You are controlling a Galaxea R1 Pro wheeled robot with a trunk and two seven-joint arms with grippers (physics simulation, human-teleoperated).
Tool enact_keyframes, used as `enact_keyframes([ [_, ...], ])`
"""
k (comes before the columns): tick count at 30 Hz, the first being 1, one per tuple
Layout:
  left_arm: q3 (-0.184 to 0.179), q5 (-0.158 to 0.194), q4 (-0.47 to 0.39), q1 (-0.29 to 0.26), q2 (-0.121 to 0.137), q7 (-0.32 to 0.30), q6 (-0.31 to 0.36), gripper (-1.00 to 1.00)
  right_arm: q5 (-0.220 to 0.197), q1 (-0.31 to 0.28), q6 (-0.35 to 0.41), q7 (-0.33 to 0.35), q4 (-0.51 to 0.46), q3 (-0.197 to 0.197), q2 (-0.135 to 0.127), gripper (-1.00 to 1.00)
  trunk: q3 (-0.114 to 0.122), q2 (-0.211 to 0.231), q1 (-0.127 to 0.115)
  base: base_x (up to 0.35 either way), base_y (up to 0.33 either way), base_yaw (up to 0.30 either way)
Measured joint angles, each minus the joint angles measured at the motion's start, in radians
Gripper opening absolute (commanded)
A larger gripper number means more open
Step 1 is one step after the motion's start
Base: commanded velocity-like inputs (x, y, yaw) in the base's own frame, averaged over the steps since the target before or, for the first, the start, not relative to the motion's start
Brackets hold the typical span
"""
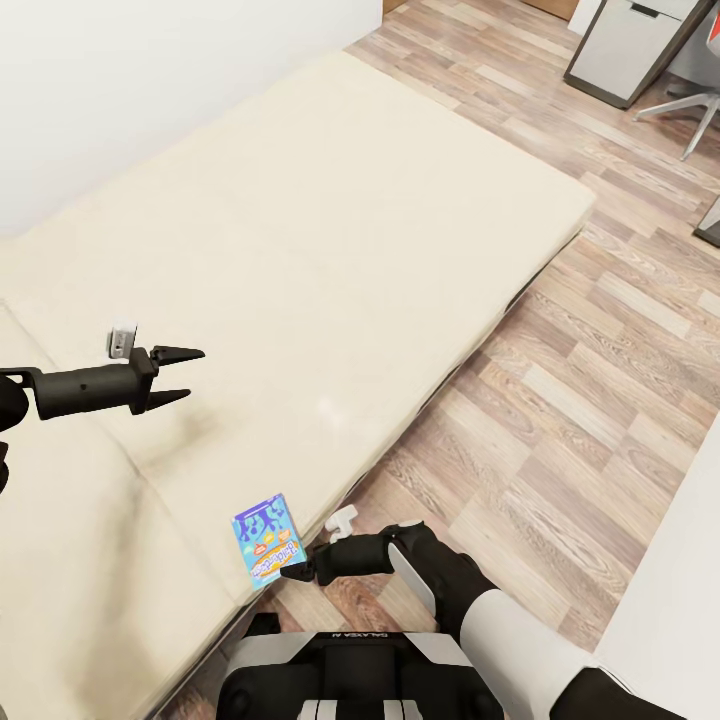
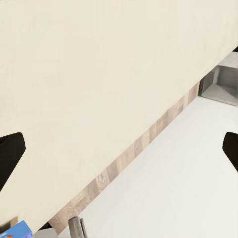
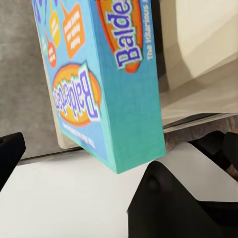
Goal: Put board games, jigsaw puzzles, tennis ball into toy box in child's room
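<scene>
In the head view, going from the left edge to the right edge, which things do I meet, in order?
Left pincer → blue board game at the near edge of the bed → right pincer → grey-white drawer unit → chair base at the far right.
</scene>
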Motion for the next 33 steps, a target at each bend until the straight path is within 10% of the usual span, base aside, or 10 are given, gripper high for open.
enact_keyframes([
  [33, 0.000, 0.000, 0.000, 0.000, 0.000, 0.000, 0.000, 1.00, 0.004, 0.000, -0.066, -0.001, 0.000, 0.001, 0.000, 1.00, 0.000, 0.000, 0.000, 0.000, 0.000, 0.000],
])
